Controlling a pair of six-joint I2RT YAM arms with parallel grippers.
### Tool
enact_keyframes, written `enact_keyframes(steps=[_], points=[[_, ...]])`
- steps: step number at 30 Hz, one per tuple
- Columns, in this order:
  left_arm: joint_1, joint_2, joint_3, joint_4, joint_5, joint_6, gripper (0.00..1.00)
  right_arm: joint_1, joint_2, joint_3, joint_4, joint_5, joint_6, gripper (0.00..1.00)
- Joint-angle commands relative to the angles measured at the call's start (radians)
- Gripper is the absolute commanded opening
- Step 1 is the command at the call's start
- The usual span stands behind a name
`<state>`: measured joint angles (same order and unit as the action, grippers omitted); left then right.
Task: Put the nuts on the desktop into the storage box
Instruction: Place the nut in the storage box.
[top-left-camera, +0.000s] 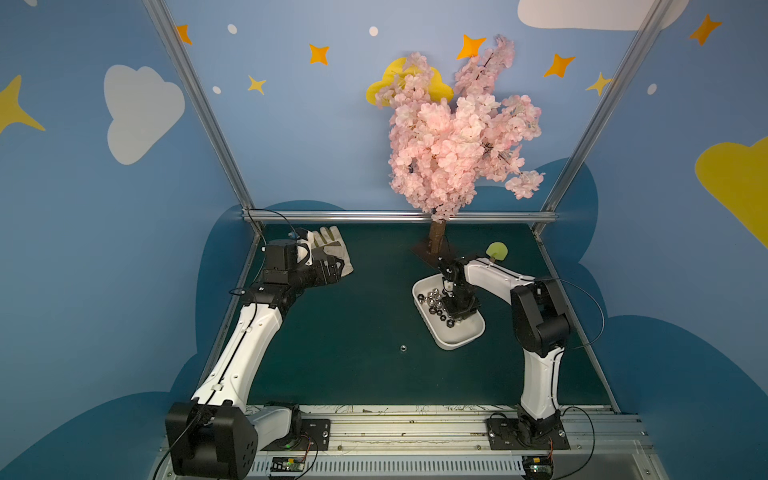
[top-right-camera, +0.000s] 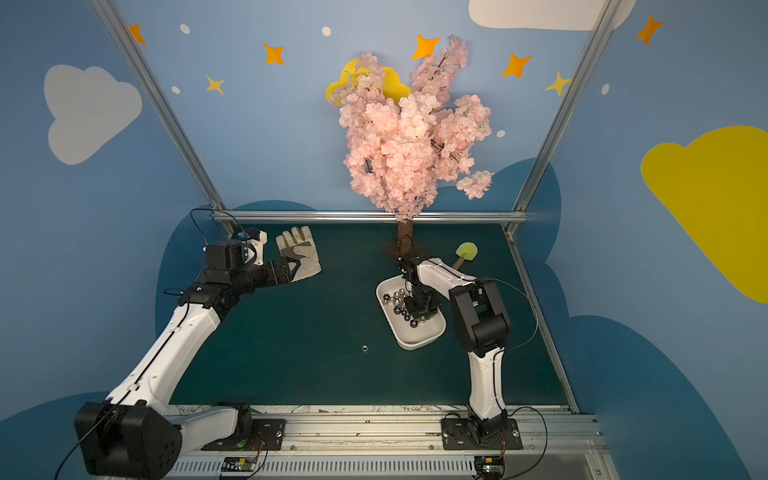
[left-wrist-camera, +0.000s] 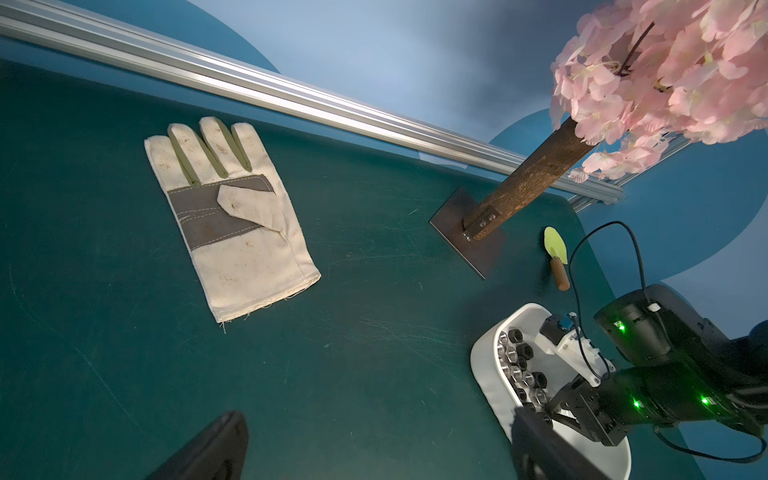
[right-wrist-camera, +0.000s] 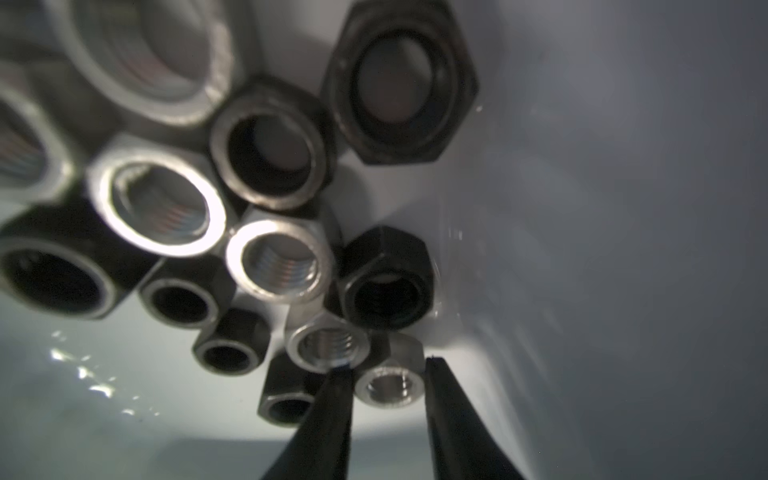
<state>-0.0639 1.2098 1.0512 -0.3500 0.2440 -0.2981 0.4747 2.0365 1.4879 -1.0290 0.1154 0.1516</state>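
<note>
Right end effector is hanging inside the box, fingers parted around one silver nut among the piled nuts; grip unclear. Left end effector is hovering wide open near the glove. A stray nut is lying on the green surface; tree and spatula are standing behind the box, blue cloud-painted walls around

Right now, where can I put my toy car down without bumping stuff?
The biggest bare patch is the green middle, between the glove and the box. The near strip this side of the lone nut is bare too. Crowded: the box, full of nuts with the right gripper inside, and the far corner with the tree foot and little shovel.
</note>
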Motion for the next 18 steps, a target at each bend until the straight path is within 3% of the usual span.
enact_keyframes(steps=[1, 4, 9, 14, 18], points=[[-0.002, 0.0, 0.02, 0.009, 0.015, -0.002, 1.0, 0.007, -0.012, 0.036, 0.011, 0.006, -0.004, 0.48], [-0.002, 0.004, 0.029, 0.004, 0.015, 0.002, 1.0, 0.022, -0.047, 0.062, -0.016, 0.022, -0.004, 0.57], [-0.003, -0.001, 0.027, 0.008, 0.017, 0.0, 1.0, 0.089, -0.163, 0.072, -0.035, 0.022, 0.012, 0.57], [-0.003, -0.011, 0.011, 0.012, 0.009, -0.006, 1.0, 0.258, -0.249, 0.054, 0.009, -0.082, -0.009, 0.58], [-0.002, -0.015, 0.003, 0.011, 0.01, -0.012, 1.0, 0.391, -0.209, 0.037, 0.033, -0.137, -0.019, 0.57]])
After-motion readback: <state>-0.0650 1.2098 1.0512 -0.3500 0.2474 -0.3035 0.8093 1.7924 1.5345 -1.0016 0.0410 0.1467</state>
